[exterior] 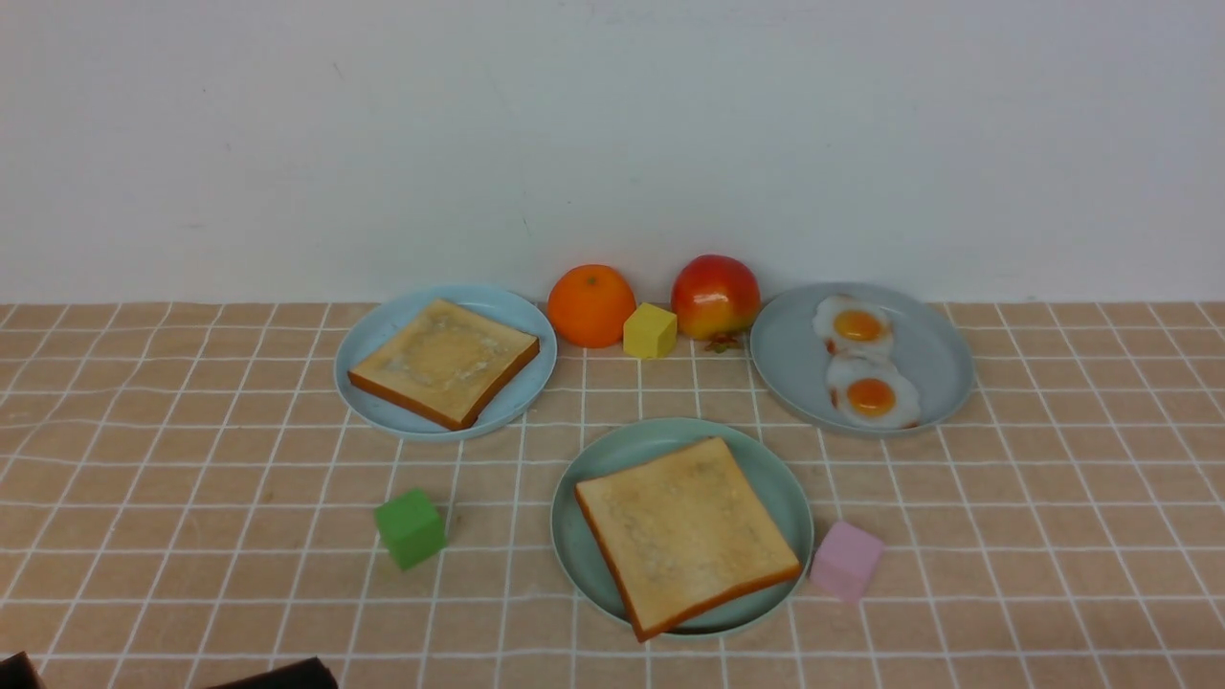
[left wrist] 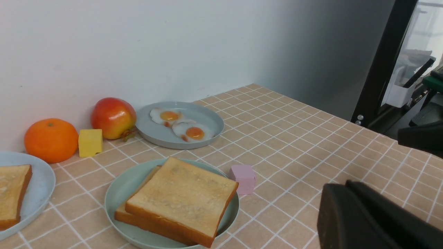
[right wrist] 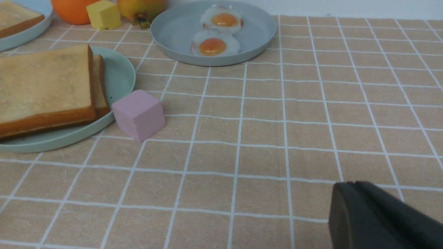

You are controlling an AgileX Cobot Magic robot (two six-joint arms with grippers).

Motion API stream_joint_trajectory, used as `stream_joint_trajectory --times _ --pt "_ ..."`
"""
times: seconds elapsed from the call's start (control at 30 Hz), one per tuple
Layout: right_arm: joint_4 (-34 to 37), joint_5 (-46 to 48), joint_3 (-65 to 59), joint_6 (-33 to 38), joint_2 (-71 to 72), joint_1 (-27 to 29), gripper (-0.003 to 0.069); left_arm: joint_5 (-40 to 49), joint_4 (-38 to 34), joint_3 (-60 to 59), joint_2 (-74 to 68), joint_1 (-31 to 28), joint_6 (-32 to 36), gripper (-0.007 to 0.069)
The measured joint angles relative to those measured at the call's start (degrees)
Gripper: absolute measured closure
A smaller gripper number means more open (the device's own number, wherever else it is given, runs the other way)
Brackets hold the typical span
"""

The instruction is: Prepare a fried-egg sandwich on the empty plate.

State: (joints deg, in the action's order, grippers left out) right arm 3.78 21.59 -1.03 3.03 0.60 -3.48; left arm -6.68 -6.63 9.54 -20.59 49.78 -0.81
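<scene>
The mint-green plate sits at the table's front centre and holds two toast slices stacked one on the other: a top slice and a lower slice. No egg shows between them. Two fried eggs lie on the grey-blue plate at the back right. A third toast lies on the pale blue plate at the back left. My left gripper is shut and empty, near the front of the table. My right gripper is shut and empty over the table, right of the plates.
An orange, a yellow cube and an apple stand by the back wall. A green cube lies left of the mint plate. A pink cube sits against its right rim.
</scene>
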Motion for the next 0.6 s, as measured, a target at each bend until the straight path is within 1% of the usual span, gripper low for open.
stream_joint_trajectory --times 0.17,0.27,0.3,0.33,0.37,0.4,0.43,0.47,0.53,0.57,0.6 --pt "0.0 0.0 0.0 -0.05 0.0 0.0 0.0655 -0.4 0.05 0.0 0.06 -0.69 0.81 0.0607" --pt "0.0 0.0 0.0 -0.05 0.0 0.0 0.0653 -0.57 0.0 0.0 1.56 -5.77 0.81 0.0634" --pt "0.0 0.0 0.0 -0.05 0.0 0.0 0.0652 0.35 0.08 0.0 3.24 -10.34 0.49 0.0638" --pt "0.0 0.0 0.0 -0.05 0.0 0.0 0.0652 0.58 0.19 0.0 3.53 -11.05 0.17 0.0638" --pt "0.0 0.0 0.0 -0.05 0.0 0.0 0.065 3.34 0.85 -0.01 6.31 -17.19 -0.9 0.0638" --pt "0.0 0.0 0.0 -0.05 0.0 0.0 0.065 4.95 1.37 -0.21 7.94 -20.41 -1.47 0.0638" --pt "0.0 0.0 0.0 -0.05 0.0 0.0 0.0648 7.2 2.04 -0.75 10.57 -25.35 -2.04 0.0638" --pt "0.0 0.0 0.0 -0.05 0.0 0.0 0.0648 7.56 2.17 -0.9 11.03 -26.18 -2.04 0.0638" --pt "0.0 0.0 0.0 -0.05 0.0 0.0 0.0648 11.15 3.32 -3.78 16.96 -36.22 -3.19 0.0638" --pt "0.0 0.0 0.0 -0.05 0.0 0.0 0.0646 11.62 3.42 -5.12 18.62 -38.86 -3.62 0.0638" --pt "0.0 0.0 0.0 -0.05 0.0 0.0 0.0646 11.85 3.48 -5.85 19.3 -40.07 -3.9 0.0638"
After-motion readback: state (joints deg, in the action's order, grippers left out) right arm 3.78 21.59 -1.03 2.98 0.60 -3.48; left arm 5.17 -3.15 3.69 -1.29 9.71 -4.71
